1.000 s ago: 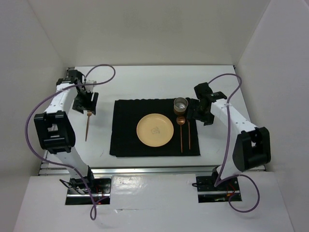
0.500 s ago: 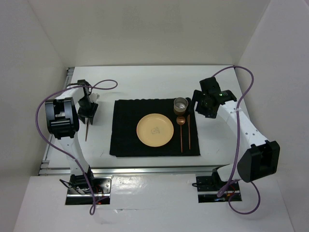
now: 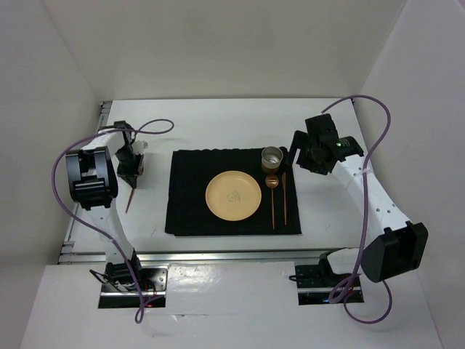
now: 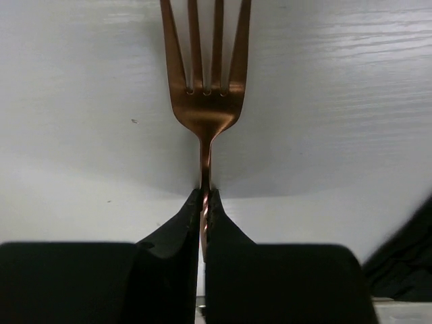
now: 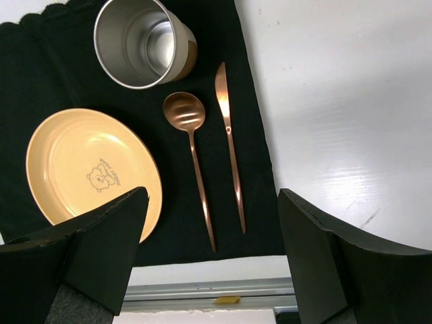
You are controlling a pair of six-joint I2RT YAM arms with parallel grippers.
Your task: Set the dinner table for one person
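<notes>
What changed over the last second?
The left claw closed on the handle of the copper fork beside the black cloth placemat. The right claw, open, rose beside the steel cup. The round yellow plate, copper spoon and copper knife stayed put.

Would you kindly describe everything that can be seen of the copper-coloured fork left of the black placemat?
The fork is slim, shiny copper-coloured metal: four straight tines, a rounded neck, a thin handle. The left gripper is shut on the handle just behind the neck. The fork lies over the white dinner table, left of the black placemat and apart from it; whether it rests there or is lifted cannot be told.
</notes>
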